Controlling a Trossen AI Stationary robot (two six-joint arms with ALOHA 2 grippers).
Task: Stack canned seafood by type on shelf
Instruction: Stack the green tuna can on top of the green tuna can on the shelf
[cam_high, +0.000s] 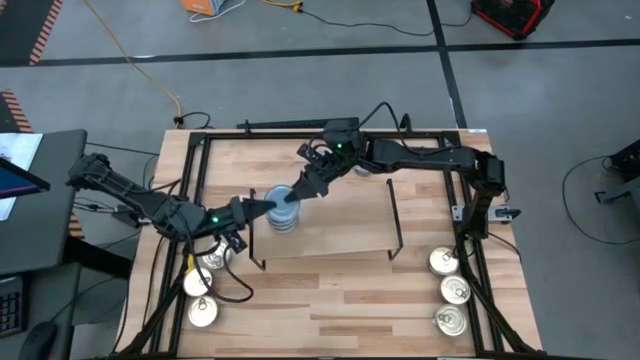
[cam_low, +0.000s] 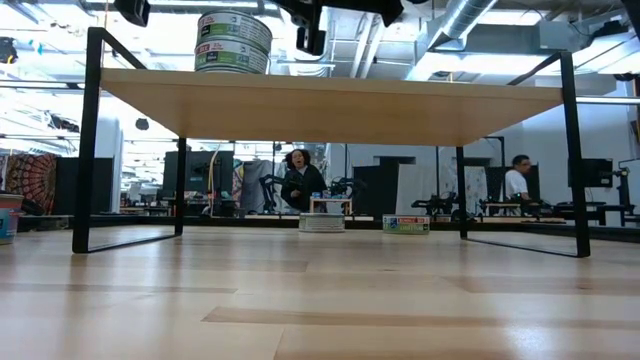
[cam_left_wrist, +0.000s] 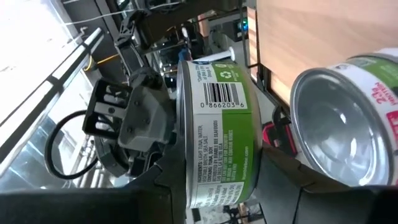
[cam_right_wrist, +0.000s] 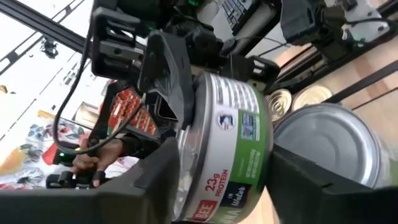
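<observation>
Both hands, left (cam_high: 262, 206) and right (cam_high: 303, 188), grip tins (cam_high: 284, 211) above the shelf (cam_high: 330, 225).

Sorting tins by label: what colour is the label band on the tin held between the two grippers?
Green and white, clearest on the tin in the left wrist view.

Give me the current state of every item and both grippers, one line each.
Held can: clamped between both grippers above the stack.
Stack of cans: upright on the shelf top, two visible.
Shelf: standing on the table.
Left gripper: shut on the held can.
Right gripper: shut on the held can.
Loose silver cans: lying flat on the table, three each side.
</observation>
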